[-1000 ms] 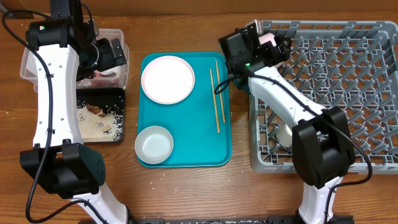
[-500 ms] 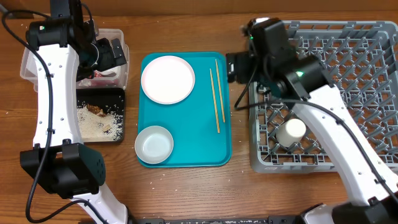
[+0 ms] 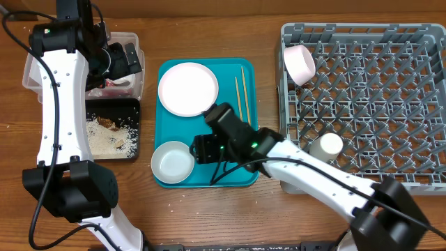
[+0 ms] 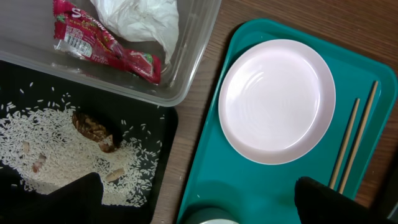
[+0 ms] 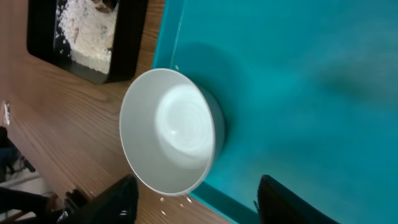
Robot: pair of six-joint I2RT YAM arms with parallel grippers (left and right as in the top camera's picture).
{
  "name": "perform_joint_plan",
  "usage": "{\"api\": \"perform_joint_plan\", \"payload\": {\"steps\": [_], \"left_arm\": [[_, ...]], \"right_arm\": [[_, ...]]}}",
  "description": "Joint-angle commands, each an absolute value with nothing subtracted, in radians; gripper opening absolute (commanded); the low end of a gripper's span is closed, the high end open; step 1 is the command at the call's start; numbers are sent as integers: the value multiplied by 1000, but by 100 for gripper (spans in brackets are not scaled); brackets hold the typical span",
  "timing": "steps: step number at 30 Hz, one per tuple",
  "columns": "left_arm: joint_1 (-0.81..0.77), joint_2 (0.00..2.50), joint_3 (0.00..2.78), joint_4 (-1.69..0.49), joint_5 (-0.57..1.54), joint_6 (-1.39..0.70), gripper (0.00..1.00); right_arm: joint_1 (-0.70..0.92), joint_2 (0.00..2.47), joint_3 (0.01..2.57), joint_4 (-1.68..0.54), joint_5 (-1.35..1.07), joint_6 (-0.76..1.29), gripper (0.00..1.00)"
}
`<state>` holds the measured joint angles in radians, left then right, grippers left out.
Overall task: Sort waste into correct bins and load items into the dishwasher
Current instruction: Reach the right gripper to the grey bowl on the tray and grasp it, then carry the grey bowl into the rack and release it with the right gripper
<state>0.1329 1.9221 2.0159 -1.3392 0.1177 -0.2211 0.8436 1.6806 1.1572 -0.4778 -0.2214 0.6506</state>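
Observation:
A greyish-white bowl (image 3: 173,162) sits at the front left corner of the teal tray (image 3: 223,164). My right gripper (image 3: 198,149) is open and empty just right of it. In the right wrist view the bowl (image 5: 171,130) lies ahead of the open fingers (image 5: 199,205). A white plate (image 3: 188,88) and two chopsticks (image 3: 241,104) lie on the tray. A pale pink bowl (image 3: 300,63) and a small white cup (image 3: 326,146) stand in the grey dish rack (image 3: 362,35). My left gripper (image 3: 125,61) hovers open over the clear tub (image 3: 31,73), which holds the red wrapper (image 4: 106,46) and the tissue (image 4: 143,18).
The black tray (image 3: 111,104) with rice and brown scraps (image 4: 93,127) lies in front of the tub, left of the teal tray. A few crumbs lie on the wooden table (image 3: 209,209) near the tray's front edge. The left arm stands along the table's left side.
My right arm has swung from the rack's back left corner over to the tray's front left bowl. It left the pale pink bowl in the rack. The left arm has not moved.

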Motion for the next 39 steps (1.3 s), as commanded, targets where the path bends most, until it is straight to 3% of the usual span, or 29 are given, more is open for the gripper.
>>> {"api": "perform_joint_plan", "payload": {"steps": [1, 11, 16, 23, 30, 35, 39], "left_arm": [[137, 1900, 2030, -1338, 124, -209, 100], [137, 1900, 2030, -1338, 124, -209, 100], [137, 1900, 2030, -1338, 124, -209, 100], [137, 1900, 2030, -1338, 124, -209, 100], [137, 1900, 2030, -1338, 124, -209, 100], [137, 1900, 2030, -1338, 124, -209, 100], [137, 1900, 2030, -1338, 124, -209, 100]], "right_arm": [[869, 1792, 1147, -435, -158, 738, 63], [883, 1865, 1147, -402, -181, 741, 51], [895, 1876, 1147, -402, -184, 742, 34], [899, 1888, 1146, -417, -185, 756, 28], [894, 1886, 1151, -439, -184, 756, 4], [826, 1831, 1239, -611, -164, 658, 4], [693, 1647, 1440, -1011, 221, 646, 4]]}}
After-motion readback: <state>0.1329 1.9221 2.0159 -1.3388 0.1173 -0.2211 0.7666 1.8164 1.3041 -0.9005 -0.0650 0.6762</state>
